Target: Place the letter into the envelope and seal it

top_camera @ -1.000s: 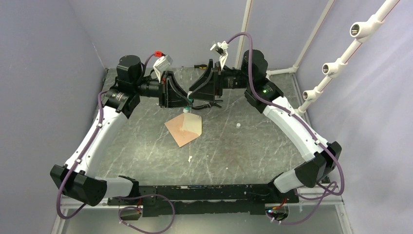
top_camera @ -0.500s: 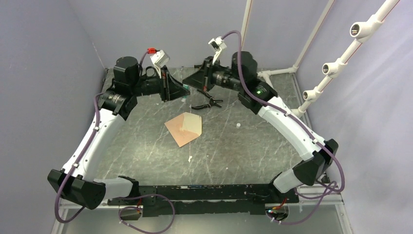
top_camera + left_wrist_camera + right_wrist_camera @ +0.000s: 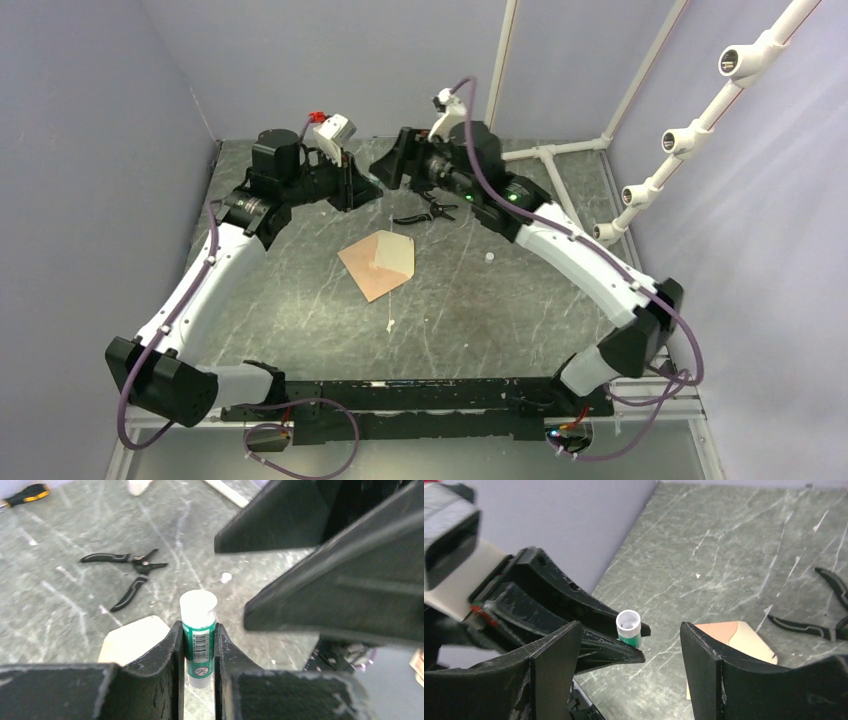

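Soft, even light, slightly dim. Faint shadows on worktop point(image 3: 300, 300). Left wrist view: glue stick point(image 3: 198, 625) crisp, pliers point(image 3: 131, 570) softer.

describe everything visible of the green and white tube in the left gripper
The tube looks like a glue stick: a green label with a barcode, white plastic at both ends, the top end round and hollow. It is clamped at its middle between the left gripper's fingers, held above the table. Nothing else touches it; the right gripper stands open nearby.
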Controlling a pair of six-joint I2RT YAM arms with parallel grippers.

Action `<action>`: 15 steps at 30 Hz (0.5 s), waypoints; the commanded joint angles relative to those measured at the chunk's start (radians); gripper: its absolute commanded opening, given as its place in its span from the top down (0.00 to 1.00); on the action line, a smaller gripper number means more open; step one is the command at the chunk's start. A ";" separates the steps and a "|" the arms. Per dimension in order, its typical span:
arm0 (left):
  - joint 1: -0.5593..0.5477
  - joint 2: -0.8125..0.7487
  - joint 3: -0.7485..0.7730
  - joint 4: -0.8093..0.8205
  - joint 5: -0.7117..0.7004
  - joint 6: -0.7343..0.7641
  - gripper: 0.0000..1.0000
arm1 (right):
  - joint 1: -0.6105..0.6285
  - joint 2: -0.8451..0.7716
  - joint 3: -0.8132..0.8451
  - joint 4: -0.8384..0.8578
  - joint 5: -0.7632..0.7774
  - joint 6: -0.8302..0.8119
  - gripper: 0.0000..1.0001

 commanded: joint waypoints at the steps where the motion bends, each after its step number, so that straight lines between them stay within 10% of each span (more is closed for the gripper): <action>1: -0.003 -0.013 0.092 -0.039 0.243 0.056 0.98 | -0.062 -0.176 -0.072 0.188 -0.211 -0.129 0.25; 15: -0.003 -0.001 0.148 0.054 0.713 -0.016 0.98 | -0.170 -0.150 -0.053 0.275 -0.984 -0.160 0.38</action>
